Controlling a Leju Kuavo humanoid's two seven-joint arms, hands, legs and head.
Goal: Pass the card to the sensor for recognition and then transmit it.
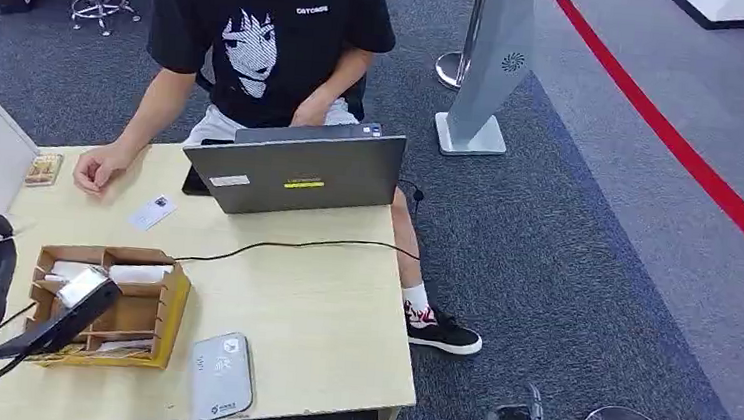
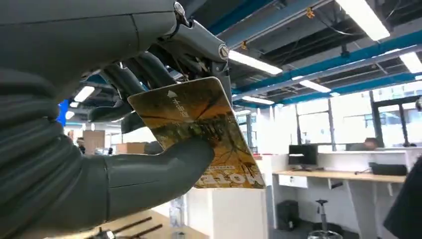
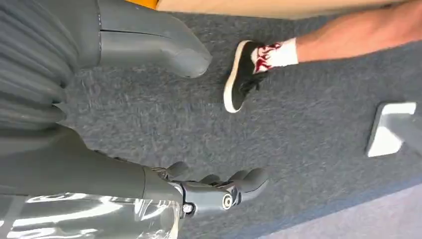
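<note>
- A desk [image 1: 319, 316] is seen with a person [image 1: 262, 31] seated behind a laptop [image 1: 296, 172]; "OSTOKOS"-like print on the shirt cannot be read surely.
- A cardboard tray [image 1: 164, 319] stands beside a white sensor [image 1: 222, 374] near the front edge.
- The left hand [image 2: 124, 149] is held to the left of the tray, its thumb and fingers clamped on the card [image 2: 199, 124].
- The card's yellow-brown face carries an arrow and small writing, unreadable.
- The right hand [image 3: 219, 191] hangs over carpet, fingers apart, nothing held.
- Another card [image 1: 151, 212] lies near the person's hand.
</note>
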